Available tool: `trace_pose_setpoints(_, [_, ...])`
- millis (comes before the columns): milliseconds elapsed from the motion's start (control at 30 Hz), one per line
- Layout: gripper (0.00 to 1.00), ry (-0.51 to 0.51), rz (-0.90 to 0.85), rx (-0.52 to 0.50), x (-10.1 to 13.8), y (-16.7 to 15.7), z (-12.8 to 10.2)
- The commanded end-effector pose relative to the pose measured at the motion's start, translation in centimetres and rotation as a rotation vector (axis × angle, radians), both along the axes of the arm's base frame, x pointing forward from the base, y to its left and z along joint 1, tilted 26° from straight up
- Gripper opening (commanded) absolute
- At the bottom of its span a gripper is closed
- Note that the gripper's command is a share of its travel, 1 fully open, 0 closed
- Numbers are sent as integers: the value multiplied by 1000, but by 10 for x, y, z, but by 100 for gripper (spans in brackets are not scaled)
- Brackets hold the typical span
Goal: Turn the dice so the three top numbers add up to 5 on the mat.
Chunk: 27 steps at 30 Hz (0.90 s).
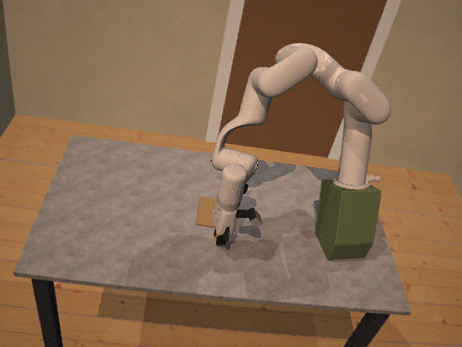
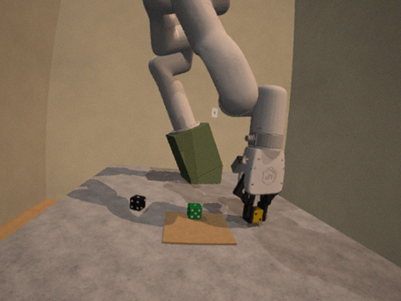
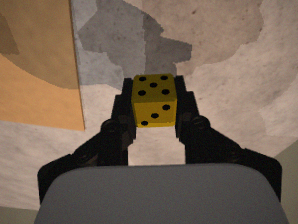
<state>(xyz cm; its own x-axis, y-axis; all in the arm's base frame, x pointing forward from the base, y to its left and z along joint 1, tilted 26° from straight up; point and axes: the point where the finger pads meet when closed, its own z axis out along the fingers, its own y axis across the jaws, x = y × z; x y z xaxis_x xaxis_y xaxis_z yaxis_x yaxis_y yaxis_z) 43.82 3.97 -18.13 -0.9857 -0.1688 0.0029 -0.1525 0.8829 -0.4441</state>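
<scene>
Yellow die is being clamped between the fingers, just above the desk beside the mat, not on it. Green die is sitting at mat's far edge; black die is lying off it. Risks: die being held tilted, so it is being let go on an edge & rolling to a wrong face, or mat being nudged during placement.

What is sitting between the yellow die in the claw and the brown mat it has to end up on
Nothing visible. The claw is shut on the yellow die just off the mat's edge, with only bare table between them. The green die sits on the mat's far edge, and most of the mat is free.
</scene>
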Motion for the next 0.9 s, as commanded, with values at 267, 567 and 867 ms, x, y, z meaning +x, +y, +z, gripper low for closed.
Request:
trace_pose_setpoints(267, [27,-5,1,2,-3,32,65])
trace_pose_setpoints(567, [27,-5,1,2,-4,39,79])
trace_pose_setpoints(867, [27,-11,-12,4,-3,30,85])
